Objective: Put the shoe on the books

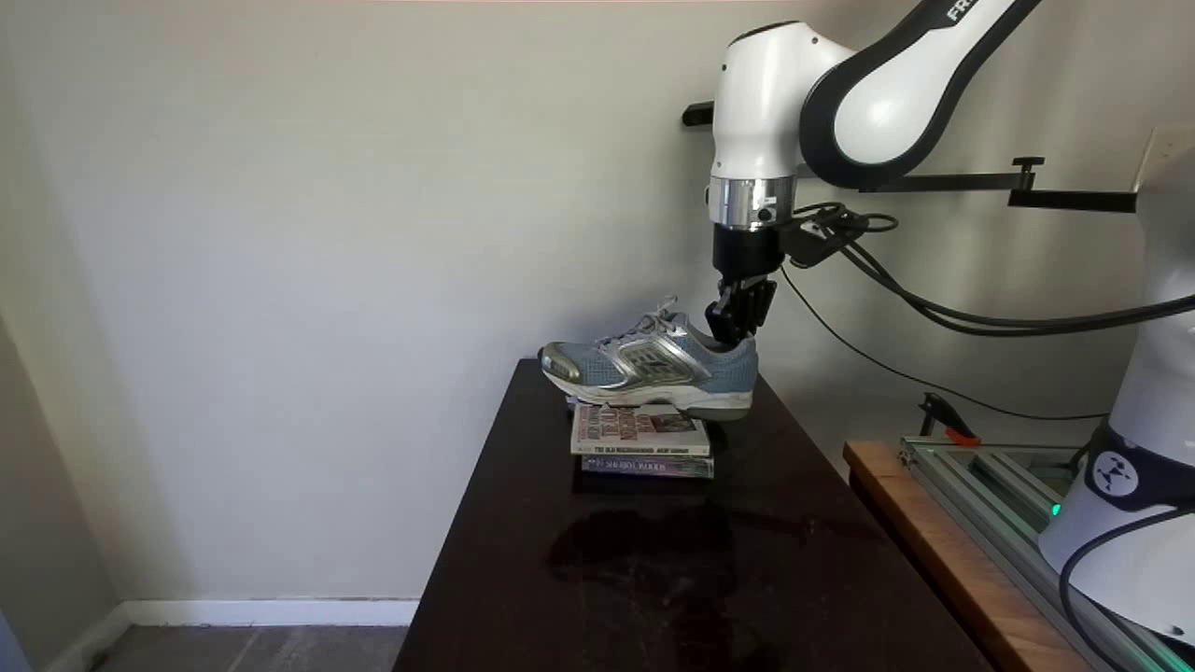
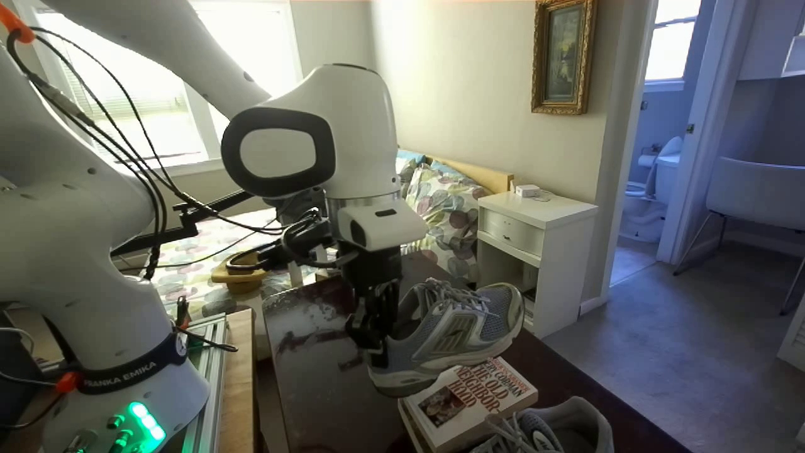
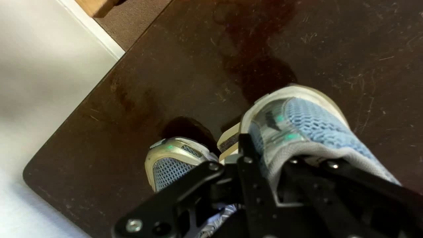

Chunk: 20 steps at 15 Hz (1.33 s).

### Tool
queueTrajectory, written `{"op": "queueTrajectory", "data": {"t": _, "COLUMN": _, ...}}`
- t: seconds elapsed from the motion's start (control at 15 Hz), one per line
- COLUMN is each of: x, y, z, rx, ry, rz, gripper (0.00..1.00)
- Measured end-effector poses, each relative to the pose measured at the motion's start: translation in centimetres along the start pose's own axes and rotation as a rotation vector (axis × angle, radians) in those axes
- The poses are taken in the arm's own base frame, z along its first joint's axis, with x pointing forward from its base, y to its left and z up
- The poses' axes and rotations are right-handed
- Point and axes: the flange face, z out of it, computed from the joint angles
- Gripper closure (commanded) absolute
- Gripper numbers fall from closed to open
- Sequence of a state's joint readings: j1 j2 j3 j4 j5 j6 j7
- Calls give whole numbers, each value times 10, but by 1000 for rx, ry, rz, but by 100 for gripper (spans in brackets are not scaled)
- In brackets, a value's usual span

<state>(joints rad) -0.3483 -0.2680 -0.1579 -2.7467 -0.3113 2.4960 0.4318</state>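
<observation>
Shoe point(image 2: 454, 341) is over the books point(image 2: 473, 397), heel jutting past them, contact unclear. End effector point(image 1: 732, 333) pinches its heel rim. Placing seems in hand; next should come settling and release.

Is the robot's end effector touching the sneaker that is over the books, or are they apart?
Touching. The wrist view shows the end effector gripping the sneaker by its collar: one finger against the outside, another inside.
</observation>
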Motion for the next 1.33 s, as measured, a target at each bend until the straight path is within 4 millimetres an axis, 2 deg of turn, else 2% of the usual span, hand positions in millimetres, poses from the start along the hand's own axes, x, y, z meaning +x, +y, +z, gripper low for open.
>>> {"op": "queueTrajectory", "data": {"t": 0.53, "x": 7, "y": 13, "z": 12, "rx": 18, "ry": 10, "rz": -83, "gripper": 97}}
{"op": "queueTrajectory", "data": {"t": 1.2, "x": 16, "y": 17, "z": 25, "rx": 14, "ry": -2, "rz": -93, "gripper": 97}}
{"op": "queueTrajectory", "data": {"t": 1.27, "x": 17, "y": 17, "z": 26, "rx": 13, "ry": -3, "rz": -93, "gripper": 65}}
{"op": "queueTrajectory", "data": {"t": 1.33, "x": 19, "y": 17, "z": 27, "rx": 12, "ry": -4, "rz": -93, "gripper": 63}}
